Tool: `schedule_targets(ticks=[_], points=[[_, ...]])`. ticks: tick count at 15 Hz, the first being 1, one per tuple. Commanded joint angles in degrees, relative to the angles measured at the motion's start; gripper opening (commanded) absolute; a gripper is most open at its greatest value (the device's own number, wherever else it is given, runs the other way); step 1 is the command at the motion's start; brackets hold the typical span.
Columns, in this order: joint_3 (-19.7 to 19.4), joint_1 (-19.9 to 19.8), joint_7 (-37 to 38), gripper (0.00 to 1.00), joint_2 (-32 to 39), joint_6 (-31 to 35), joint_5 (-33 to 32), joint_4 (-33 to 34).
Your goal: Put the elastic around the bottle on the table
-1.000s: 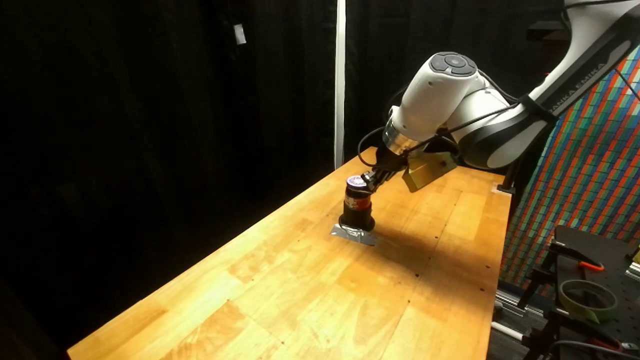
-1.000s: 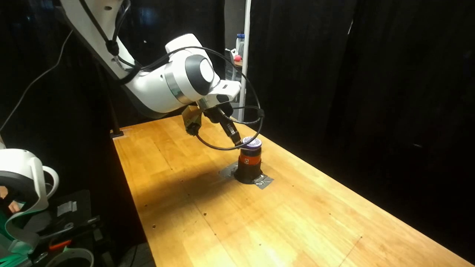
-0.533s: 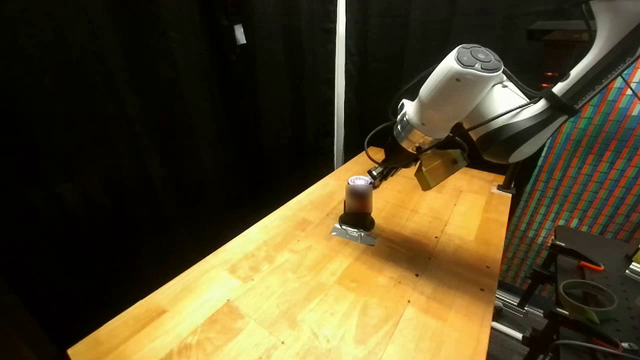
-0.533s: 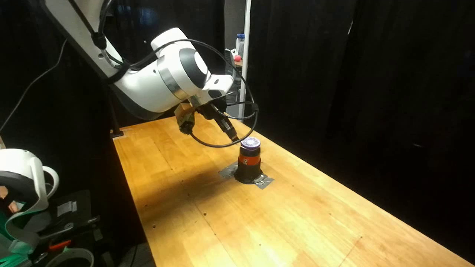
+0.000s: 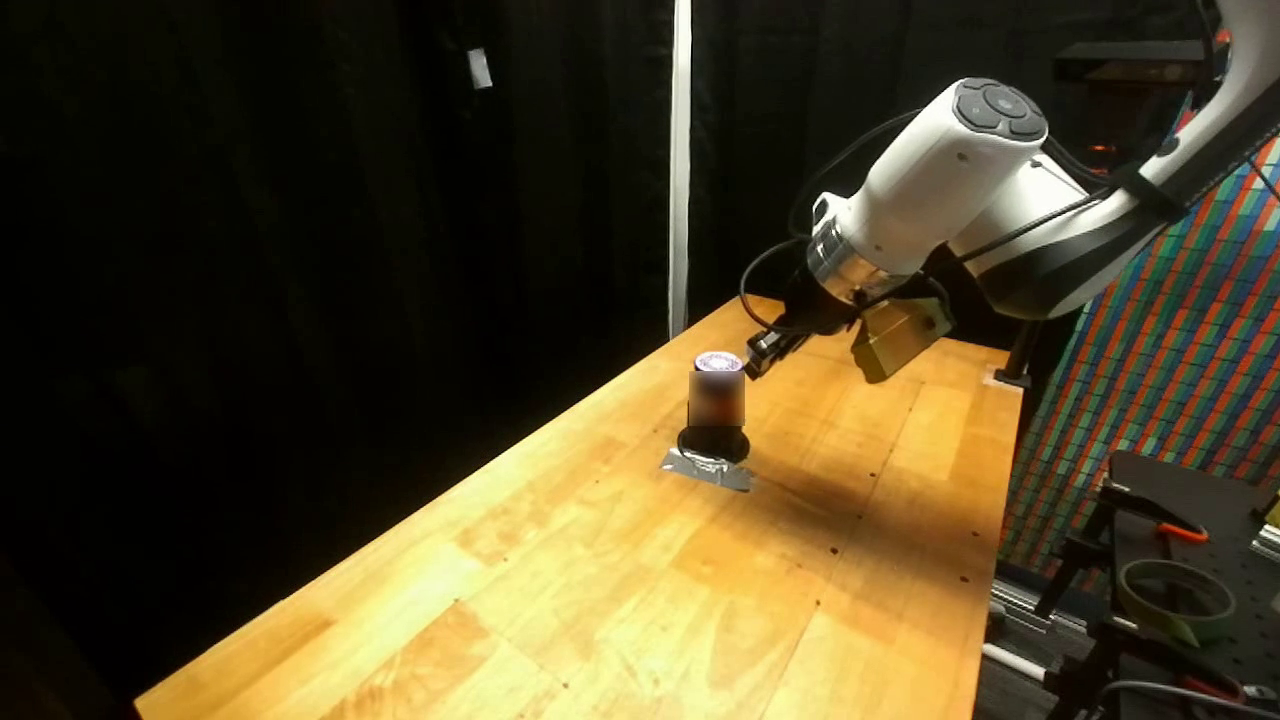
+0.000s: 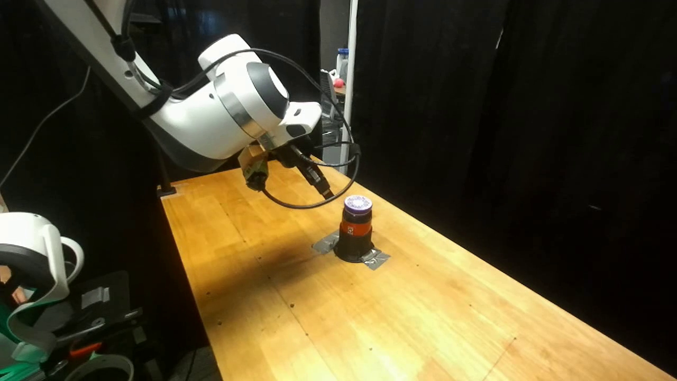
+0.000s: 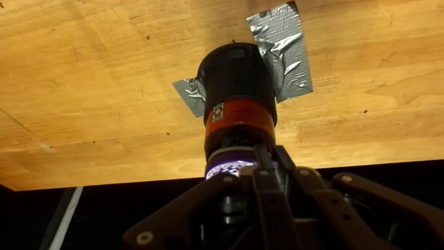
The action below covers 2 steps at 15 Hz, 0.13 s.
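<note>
So, the bottle [image 6: 355,227] is standing upright just clear of the fingers [image 7: 265,182], nearer one long edge of the surface [image 6: 433,317]. I cannot tell whether they are clenching. The label [image 7: 246,113] is showing a recycling mark [image 7: 218,111]; barely legible lettering [image 7: 239,164] is rimming the lid [image 7: 223,166].

In both exterior views silver tape [image 5: 706,474] lies below the gripper [image 6: 329,195], black curtains [image 5: 330,250] hang behind and beside it, and a pale upright pole [image 5: 680,170] stands beyond it. Well apart from it and lower, an exterior view shows a roll of tape [image 5: 1165,622] on a black stand [image 5: 1190,480], plus a multicoloured checked sheet [image 5: 1150,325]. A white headset-like device [image 6: 26,233] sits lower, well apart.
</note>
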Motion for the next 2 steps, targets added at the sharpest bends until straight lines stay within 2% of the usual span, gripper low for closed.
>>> schedule_targets(ticks=[1,2], points=[[4.3,-3.3,-11.4,0.39,-3.0,2.4,10.6,-5.9],[5.9,-4.1,-15.2,0.45,-3.4,1.3,14.5,-6.9]])
